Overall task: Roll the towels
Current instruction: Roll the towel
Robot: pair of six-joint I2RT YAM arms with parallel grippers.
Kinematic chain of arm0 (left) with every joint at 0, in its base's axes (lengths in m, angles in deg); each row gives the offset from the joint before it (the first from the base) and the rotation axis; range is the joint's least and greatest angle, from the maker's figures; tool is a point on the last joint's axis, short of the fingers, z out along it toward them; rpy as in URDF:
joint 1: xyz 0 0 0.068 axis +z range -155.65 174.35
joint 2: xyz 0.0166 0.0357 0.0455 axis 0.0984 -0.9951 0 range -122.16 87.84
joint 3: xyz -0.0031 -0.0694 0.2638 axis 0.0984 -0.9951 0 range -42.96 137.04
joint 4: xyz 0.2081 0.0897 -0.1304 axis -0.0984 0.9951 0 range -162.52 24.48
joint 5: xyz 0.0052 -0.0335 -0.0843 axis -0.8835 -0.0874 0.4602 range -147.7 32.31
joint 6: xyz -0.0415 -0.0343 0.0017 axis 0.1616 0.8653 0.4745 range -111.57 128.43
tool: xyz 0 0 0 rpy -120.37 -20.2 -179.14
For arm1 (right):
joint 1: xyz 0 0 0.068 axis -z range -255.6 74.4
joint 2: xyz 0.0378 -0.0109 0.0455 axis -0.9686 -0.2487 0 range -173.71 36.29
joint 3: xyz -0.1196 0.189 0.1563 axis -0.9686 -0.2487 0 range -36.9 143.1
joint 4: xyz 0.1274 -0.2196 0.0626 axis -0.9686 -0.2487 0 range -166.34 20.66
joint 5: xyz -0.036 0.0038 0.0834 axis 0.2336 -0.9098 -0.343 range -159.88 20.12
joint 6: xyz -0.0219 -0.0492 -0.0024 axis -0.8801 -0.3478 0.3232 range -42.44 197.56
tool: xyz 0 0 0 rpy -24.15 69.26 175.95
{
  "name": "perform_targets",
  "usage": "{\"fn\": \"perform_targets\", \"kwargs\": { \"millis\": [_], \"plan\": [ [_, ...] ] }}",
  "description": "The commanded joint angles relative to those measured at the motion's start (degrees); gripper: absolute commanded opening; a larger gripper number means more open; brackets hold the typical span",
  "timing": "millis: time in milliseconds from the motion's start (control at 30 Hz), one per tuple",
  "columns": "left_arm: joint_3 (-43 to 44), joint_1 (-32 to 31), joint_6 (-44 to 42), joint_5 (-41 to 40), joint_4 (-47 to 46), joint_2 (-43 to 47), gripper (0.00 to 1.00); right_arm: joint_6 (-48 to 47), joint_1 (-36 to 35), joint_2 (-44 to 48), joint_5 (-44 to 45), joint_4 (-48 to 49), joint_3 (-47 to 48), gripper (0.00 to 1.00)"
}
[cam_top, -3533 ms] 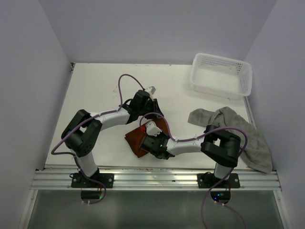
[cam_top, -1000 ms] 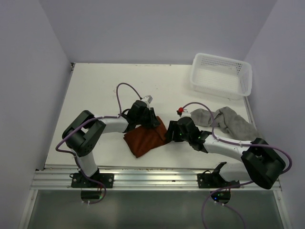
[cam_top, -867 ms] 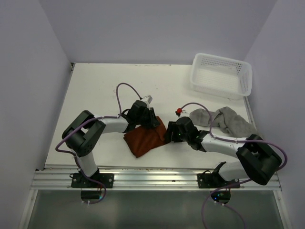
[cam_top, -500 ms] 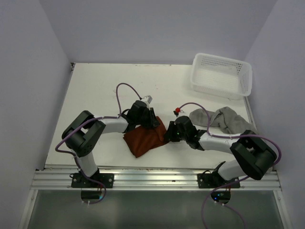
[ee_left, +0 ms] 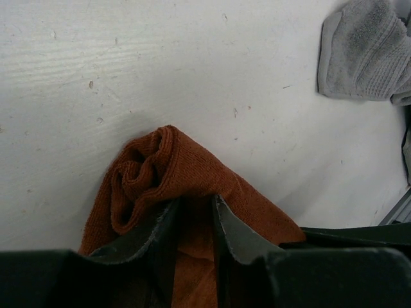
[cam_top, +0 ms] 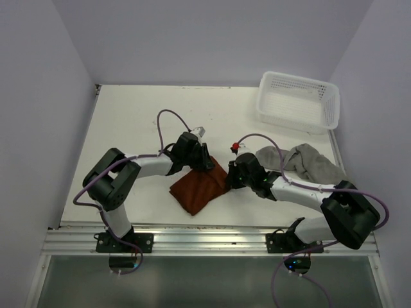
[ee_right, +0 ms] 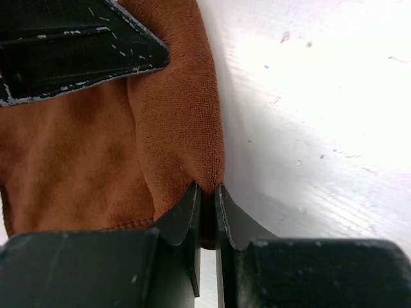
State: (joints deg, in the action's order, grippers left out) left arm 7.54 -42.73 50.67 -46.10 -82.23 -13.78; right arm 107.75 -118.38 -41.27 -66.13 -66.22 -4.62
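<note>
The rust-brown towel (cam_top: 200, 187) lies partly rolled in the middle of the table. My left gripper (cam_top: 204, 163) is shut on its far rolled end, where a curled fold (ee_left: 138, 176) shows ahead of the fingers (ee_left: 236, 232). My right gripper (cam_top: 226, 181) is shut on the towel's right corner (ee_right: 204, 176), with the cloth pinched between narrow jaws. The left finger (ee_right: 90, 51) shows at the top of the right wrist view. The grey towel (cam_top: 307, 164) lies crumpled to the right, untouched, with a corner of it (ee_left: 363, 54) in the left wrist view.
A white mesh basket (cam_top: 299, 101) stands at the back right. The table's right edge runs close by the grey towel. The metal rail (cam_top: 205, 240) with both arm bases bounds the near side.
My right gripper has closed onto the brown towel's right corner. Both grippers and the towel have barely shifted. The left grip is unchanged.
</note>
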Motion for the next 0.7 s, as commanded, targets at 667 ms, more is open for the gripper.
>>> {"fn": "perform_targets", "kwargs": {
  "millis": [667],
  "plan": [
    [4.43, 1.13, -3.3, -2.72, 9.63, 8.28, 0.31, -14.37, -21.63, -3.3, 39.04, -11.46, 7.36, 0.0]
  ]
}}
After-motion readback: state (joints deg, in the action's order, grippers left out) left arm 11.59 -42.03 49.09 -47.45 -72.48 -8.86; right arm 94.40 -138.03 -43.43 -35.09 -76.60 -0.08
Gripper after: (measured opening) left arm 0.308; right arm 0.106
